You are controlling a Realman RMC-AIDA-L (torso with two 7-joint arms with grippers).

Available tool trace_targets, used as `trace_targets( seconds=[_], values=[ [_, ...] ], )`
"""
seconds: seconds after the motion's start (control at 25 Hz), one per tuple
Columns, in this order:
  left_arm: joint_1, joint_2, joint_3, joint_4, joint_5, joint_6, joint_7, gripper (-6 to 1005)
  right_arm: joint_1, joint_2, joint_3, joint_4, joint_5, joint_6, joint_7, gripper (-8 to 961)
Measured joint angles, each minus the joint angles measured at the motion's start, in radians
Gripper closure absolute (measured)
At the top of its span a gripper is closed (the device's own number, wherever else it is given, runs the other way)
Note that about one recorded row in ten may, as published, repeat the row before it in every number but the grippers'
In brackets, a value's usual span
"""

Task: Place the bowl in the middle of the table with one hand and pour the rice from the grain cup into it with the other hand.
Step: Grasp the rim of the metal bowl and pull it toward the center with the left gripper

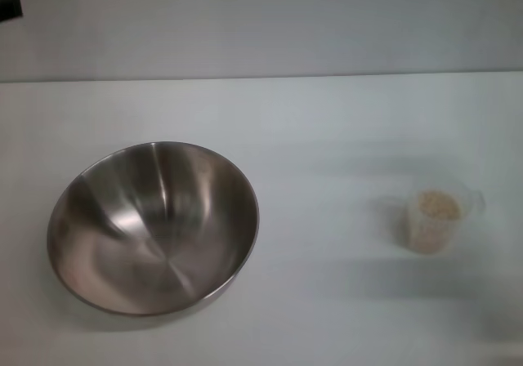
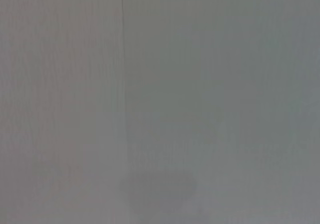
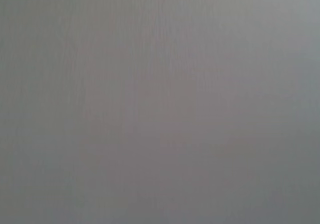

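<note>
Only left tool's tip in view; bowl (image 1: 154, 228) left, grain cup (image 1: 436, 218) upright, right.

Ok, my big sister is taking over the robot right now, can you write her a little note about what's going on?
Grippers: the left one's tip just shows at the top left of the head view, the right one shows in no view; both wrist cameras see only a plain grey surface.
Things: the bowl sits empty on the robot's left side of the table, not in the middle. The grain cup stands upright on the robot's right side, well apart from the bowl, with the rice still inside.
Done: nothing yet.
Left: move the bowl to the middle with one hand, then pick up the grain cup with the other and pour the rice in.
</note>
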Motion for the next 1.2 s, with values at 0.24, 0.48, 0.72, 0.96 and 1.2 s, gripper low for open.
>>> trace_targets(
  seconds=[0.24, 0.48, 0.72, 0.96, 1.2],
  values=[
    [-0.01, 0.001, -0.039, -0.061, -0.039, -0.216, 0.014, 188, 0.005, 0.0, 0.0, -0.003, 0.001, 0.001, -0.009, 318],
    [-0.01, 0.0, -0.106, -0.071, -0.182, -0.372, 0.067, 188, 0.018, -0.002, 0.0, -0.015, 0.001, 0.005, -0.008, 318],
    [0.002, 0.001, -0.118, -0.071, -0.242, -0.435, 0.083, 188, 0.026, -0.003, 0.002, -0.023, 0.002, 0.007, -0.009, 319],
    [-0.018, 0.001, -0.123, -0.074, -0.243, -0.527, 0.109, 188, 0.03, -0.003, 0.002, -0.029, 0.002, 0.008, -0.009, 319],
    [-0.033, 0.0, -0.119, -0.068, -0.243, -0.599, 0.13, 188, 0.027, -0.003, 0.002, -0.029, 0.002, 0.008, -0.01, 320]
  ],
)
